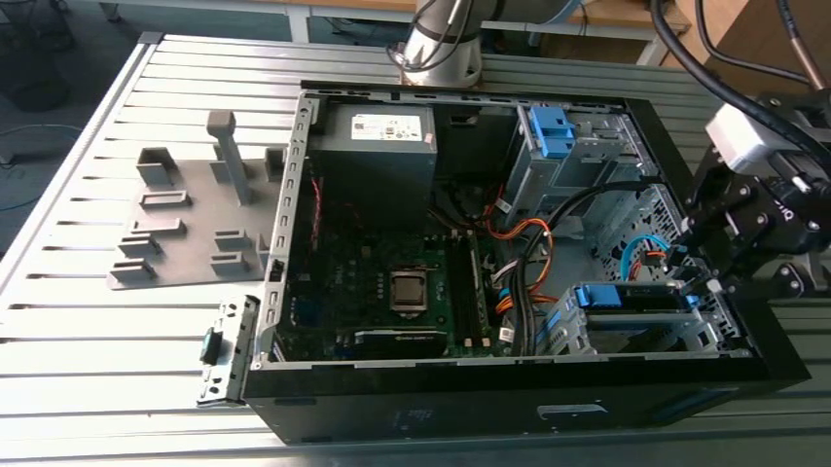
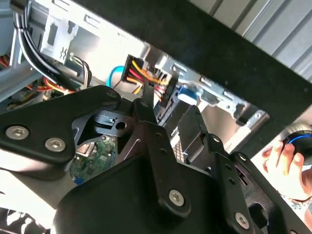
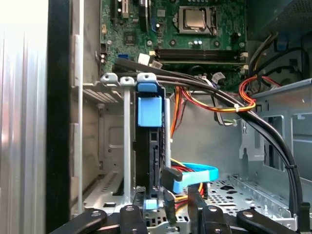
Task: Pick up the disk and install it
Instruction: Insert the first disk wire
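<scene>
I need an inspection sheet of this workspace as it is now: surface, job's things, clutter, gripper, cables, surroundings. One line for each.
Surface: slatted metal table, bearing an open computer case.
Job's things: disk, with its blue bracket, stands on edge in the silver drive cage.
Clutter: grey fixture plate beside the case, on the exterior view's left.
Gripper: gripper is about level with the case's rim, close beside the disk; contact cannot be told.
Cables: black cable bundle, orange wires and a blue flat cable run near the cage.
Surroundings: a person's hand is outside the case.
</scene>
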You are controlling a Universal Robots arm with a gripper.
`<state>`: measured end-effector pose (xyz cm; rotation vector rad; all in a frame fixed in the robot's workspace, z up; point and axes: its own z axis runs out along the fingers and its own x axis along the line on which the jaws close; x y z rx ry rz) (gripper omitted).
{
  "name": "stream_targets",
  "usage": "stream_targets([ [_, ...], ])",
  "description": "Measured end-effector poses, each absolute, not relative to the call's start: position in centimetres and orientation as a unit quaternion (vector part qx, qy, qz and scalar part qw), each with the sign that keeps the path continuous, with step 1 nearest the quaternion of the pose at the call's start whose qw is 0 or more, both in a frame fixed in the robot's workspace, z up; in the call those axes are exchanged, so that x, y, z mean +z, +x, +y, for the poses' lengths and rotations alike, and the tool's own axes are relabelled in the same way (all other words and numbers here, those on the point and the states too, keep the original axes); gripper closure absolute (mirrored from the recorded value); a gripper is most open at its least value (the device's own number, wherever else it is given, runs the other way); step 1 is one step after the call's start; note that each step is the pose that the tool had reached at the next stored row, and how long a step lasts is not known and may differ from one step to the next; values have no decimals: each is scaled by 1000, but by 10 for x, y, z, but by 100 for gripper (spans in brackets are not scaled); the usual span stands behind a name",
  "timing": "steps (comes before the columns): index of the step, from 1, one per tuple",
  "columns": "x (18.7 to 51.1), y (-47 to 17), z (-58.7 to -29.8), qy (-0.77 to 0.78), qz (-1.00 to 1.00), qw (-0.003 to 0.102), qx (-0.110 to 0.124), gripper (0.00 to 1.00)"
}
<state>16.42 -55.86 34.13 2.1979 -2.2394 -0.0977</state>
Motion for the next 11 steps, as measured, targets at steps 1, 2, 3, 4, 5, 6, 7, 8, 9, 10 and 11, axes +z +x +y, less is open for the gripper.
stream_targets([
  [1, 340, 166, -557, 700, -713, 1, -31, 53],
  [2, 339, 167, -556, 700, -713, 1, -31, 53],
  [3, 338, 168, -555, 700, -713, 1, -31, 53],
  [4, 338, 169, -555, 700, -713, 1, -31, 53],
  [5, 338, 169, -555, 700, -713, 1, -31, 53],
  [6, 338, 169, -555, 700, -713, 1, -31, 53],
  [7, 338, 169, -555, 700, -713, 1, -31, 53],
  [8, 338, 169, -555, 700, -713, 1, -31, 53],
  [9, 338, 169, -555, 700, -713, 1, -31, 53],
  [10, 338, 169, -555, 700, -713, 1, -31, 55],
  [11, 338, 169, -555, 700, -713, 1, -31, 55],
])
